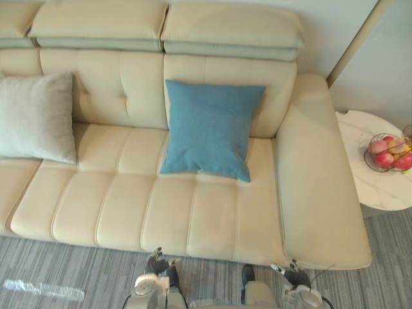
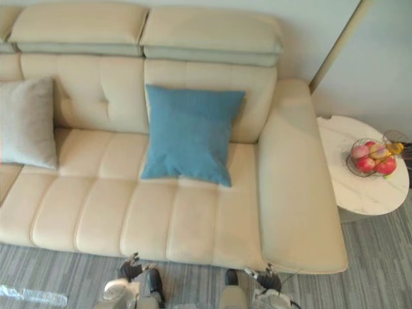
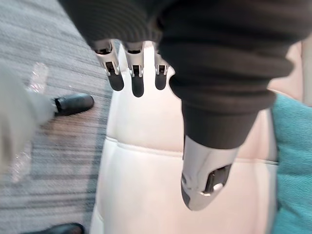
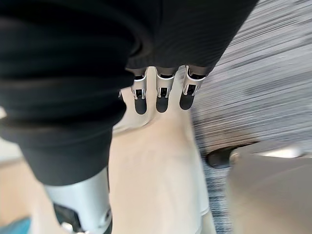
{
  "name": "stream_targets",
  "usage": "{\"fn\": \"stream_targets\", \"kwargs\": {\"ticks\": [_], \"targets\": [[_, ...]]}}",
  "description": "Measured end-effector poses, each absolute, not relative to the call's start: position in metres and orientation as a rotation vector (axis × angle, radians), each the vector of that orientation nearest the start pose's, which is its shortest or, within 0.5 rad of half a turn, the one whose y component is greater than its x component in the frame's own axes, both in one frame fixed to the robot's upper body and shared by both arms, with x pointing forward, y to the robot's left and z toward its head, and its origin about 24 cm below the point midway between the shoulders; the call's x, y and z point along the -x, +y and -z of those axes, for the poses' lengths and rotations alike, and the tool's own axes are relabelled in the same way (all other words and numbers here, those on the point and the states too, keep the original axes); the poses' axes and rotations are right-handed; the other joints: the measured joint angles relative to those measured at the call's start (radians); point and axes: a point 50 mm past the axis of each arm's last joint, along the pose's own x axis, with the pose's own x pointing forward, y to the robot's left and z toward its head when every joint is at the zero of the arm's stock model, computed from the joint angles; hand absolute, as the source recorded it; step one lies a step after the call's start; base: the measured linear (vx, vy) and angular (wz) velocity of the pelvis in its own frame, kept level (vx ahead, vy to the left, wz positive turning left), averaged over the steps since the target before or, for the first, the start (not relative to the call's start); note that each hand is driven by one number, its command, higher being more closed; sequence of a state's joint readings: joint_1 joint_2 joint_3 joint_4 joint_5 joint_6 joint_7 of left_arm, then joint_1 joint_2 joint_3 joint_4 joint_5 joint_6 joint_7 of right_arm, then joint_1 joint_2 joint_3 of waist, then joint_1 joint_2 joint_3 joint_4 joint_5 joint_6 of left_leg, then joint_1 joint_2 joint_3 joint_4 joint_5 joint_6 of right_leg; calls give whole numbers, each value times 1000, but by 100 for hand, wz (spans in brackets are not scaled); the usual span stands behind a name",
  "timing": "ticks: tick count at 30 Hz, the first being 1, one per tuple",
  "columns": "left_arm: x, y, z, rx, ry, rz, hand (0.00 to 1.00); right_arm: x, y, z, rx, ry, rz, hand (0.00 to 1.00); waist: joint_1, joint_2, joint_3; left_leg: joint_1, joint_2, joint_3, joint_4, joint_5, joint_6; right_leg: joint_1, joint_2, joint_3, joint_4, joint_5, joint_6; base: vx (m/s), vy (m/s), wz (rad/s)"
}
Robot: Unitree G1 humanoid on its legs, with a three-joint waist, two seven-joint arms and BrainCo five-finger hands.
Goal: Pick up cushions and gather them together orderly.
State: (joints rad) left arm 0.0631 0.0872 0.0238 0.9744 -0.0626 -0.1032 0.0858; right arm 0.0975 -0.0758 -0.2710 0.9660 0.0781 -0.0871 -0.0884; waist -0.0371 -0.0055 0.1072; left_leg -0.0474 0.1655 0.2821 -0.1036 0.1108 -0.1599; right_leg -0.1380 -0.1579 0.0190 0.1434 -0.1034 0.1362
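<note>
The left hand (image 3: 137,80) hangs low at the front edge of the sofa (image 1: 212,225), fingers straight and apart from the thumb, holding nothing. The right hand (image 4: 163,95) hangs the same way, loose and empty, off to the left hand's right.

Neither cushion is touched, so the task looks to be at its start, with the reach not yet begun. The blue cushion (image 1: 209,129) sits ahead of both hands and between them, well up the seat. The grey cushion (image 1: 35,116) is ahead and far out to the left hand's left, well apart from the blue one. A side table (image 1: 376,187) with a fruit bowl (image 1: 388,153) stands beyond the right hand's right.

The blue cushion is close to square, so it has no clear long axis. It leans back, lower edge on the seat and upper edge against the backrest, its face turned toward the hands and slightly askew.

Next, I judge, both arms must lift and reach forward over the seat to take one cushion by its side edges and carry it across to the other.
</note>
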Motion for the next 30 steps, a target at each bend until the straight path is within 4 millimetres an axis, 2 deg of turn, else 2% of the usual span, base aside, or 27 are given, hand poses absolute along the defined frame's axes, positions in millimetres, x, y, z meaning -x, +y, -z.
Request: {"fn": "stream_targets", "kwargs": {"ticks": [1, 4, 9, 12, 13, 14, 15, 16, 17, 18, 19, 20, 21, 22, 24, 26, 27, 28, 29, 30], "targets": [[-118, 192, 151, -65, 960, -185, 0, -98, -225, 150, -73, 975, 446, 0, 0, 4, -20, 12, 0, 4, 0, -6, -3, 11, 0, 3, -7, 0, 0, 23, 9, -8], [-106, 191, 155, -81, 1005, -174, 0, -92, -224, 153, -75, 1000, 448, 0, -5, 16, -36, 32, -1, -7, 0, -11, -6, 38, 0, -4, -12, 0, 0, 18, 0, 3], [-113, 192, 153, -88, 987, -174, 0, -91, -224, 154, -77, 1017, 451, 0, -13, 20, -34, -27, -3, -83, 39, -6, -1, 48, -8, -74, -12, -4, -1, -29, -15, 41], [-123, 192, 150, -97, 959, -180, 0, -112, -223, 150, -74, 975, 439, 0, -3, 31, -12, -132, 5, -123, 108, 9, 9, -19, -2, -99, 51, -16, -18, -100, -30, 43], [-125, 192, 149, -100, 954, -176, 0, -121, -222, 147, -74, 949, 434, 0, -8, 39, -4, -138, 10, -144, 73, 50, -1, -34, 12, -106, 49, -15, -34, -131, -38, 32], [-131, 191, 148, -96, 943, -175, 0, -126, -220, 145, -83, 932, 433, 0, -4, 33, 4, -137, 6, -124, 102, -2, 8, -40, -7, -135, 47, -2, -41, -118, 6, 31], [-135, 191, 147, -93, 943, -181, 0, -132, -217, 144, -104, 917, 440, 0, -7, 6, 24, -191, -2, -90, 305, -100, 12, -45, -34, -151, 72, -3, -42, -73, 34, 18], [-139, 189, 146, -84, 935, -180, 0, -134, -216, 143, -120, 904, 456, 0, -5, 4, 29, -239, 3, -67, 611, -222, 19, -30, -46, -152, 93, -3, -43, -97, 43, 2], [-137, 185, 147, -71, 936, -178, 0, -131, -218, 142, -116, 893, 466, 0, -6, 21, 26, -243, 19, -65, 688, -268, 3, -17, -20, -154, 101, -3, -43, -88, -8, 3], [-140, 183, 146, -66, 927, -176, 0, -134, -219, 139, -115, 875, 469, 0, -14, 39, 19, -244, 28, -73, 664, -289, -13, -14, -4, -159, 103, -2, -43, -107, 19, 27], [-148, 182, 142, -79, 900, -163, 0, -133, -213, 141, -130, 882, 463, 0, -27, 41, 7, -209, -1, -91, 519, -286, -6, -45, -2, -154, 83, 2, -46, -110, 13, 46], [-155, 183, 139, -94, 876, -153, 0, -133, -209, 142, -138, 887, 460, 0, -31, 10, 6, -180, -30, -103, 425, -273, 28, -56, -11, -153, 63, 11, -48, -161, 50, 31], [-170, 187, 133, -109, 838, -152, 0, -137, -203, 142, -152, 888, 453, 0, -20, -24, 31, -176, -58, -101, 428, -249, 40, -65, -33, -153, 33, 59, -48, -118, 23, -16], [-169, 185, 133, -104, 842, -150, 0, -143, -203, 140, -150, 876, 447, 0, -14, -16, 35, -168, -52, -101, 397, -274, 55, -72, -10, -144, 7, 95, -43, -94, 23, -32], [-163, 186, 136, -99, 863, -160, 0, -148, -196, 139, -147, 871, 422, 0, -11, -41, 56, -120, -62, -57, 330, -230, 63, -70, -15, -102, -15, 130, -41, -140, 14, -47], [-153, 187, 140, -98, 887, -166, 0, -147, -193, 140, -119, 880, 392, 0, -9, -45, 57, -112, -61, -39, 341, -231, 69, -68, -14, -84, -19, 144, -38, -175, 25, -43], [-151, 190, 141, -96, 891, -180, 0, -144, -191, 141, -94, 889, 372, 0, -6, -49, 56, -109, -52, -14, 354, -241, 80, -67, -12, -66, -35, 152, -13, -157, 17, -42], [-146, 189, 143, -88, 905, -189, 0, -141, -191, 142, -86, 895, 366, 0, 9, -35, 52, -110, -30, 4, 345, -241, 93, -56, 3, -55, -55, 130, 31, -166, 8, -54], [-143, 189, 143, -77, 909, -203, 0, -142, -189, 141, -83, 893, 356, 0, 28, -15, 60, -109, 3, 16, 343, -241, 92, -79, 27, -55, 49, 83, -12, -165, -1, -36], [-142, 192, 143, -80, 909, -216, 0, -143, -191, 140, -78, 886, 357, 0, 25, -12, 60, -100, 18, 14, 337, -242, 88, -95, 42, -60, 190, 48, -41, -87, -31, -4]]}}
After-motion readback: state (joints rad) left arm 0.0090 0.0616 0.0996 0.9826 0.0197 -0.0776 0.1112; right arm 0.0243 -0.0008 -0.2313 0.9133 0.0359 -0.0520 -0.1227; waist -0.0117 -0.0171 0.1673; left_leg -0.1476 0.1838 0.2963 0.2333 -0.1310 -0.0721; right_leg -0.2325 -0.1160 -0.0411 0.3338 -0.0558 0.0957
